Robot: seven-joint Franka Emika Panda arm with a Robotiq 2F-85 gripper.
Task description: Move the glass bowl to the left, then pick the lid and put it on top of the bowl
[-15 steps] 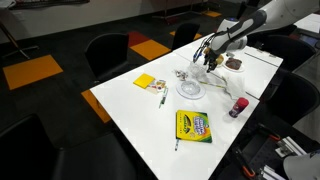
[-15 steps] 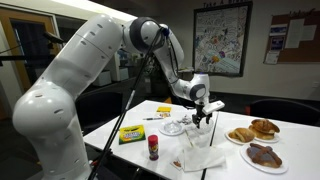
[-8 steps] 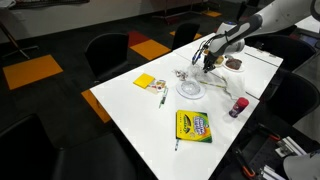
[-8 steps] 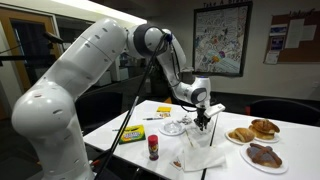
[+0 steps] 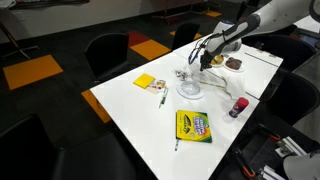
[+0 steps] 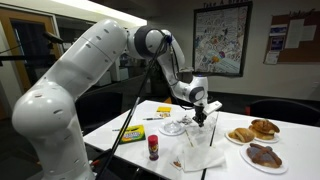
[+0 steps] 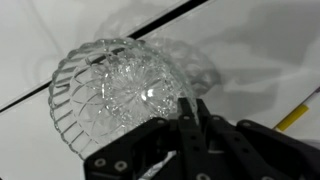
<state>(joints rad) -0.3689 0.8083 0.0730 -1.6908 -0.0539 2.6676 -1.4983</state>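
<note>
White tabletop [image 5: 120,100] fills both exterior views, with dark office chairs [image 5: 108,52] around it. Nearest us in an exterior view lies the flat yellow-and-green crayon box [image 5: 194,126]. Past it stand a small red-capped bottle [image 5: 238,106] and a square yellow sticky-note pad [image 5: 145,82]. Beyond these the round, shallow, see-through glass bowl [image 5: 190,90] rests on the table. Only the wrist view shows its cut pattern and, just behind it, the patterned shadow it casts [image 7: 198,62] at the bowl's far edge. Only an exterior view shows the plates of brown pastries [image 6: 252,131].

The black gripper [image 7: 190,110] has its fingers drawn together, with just a thin dark slit between them. In the wrist view their tips lie over the bowl's rim on its right side. They pinch it. In an exterior view the gripper hangs at the bowl's rim.
</note>
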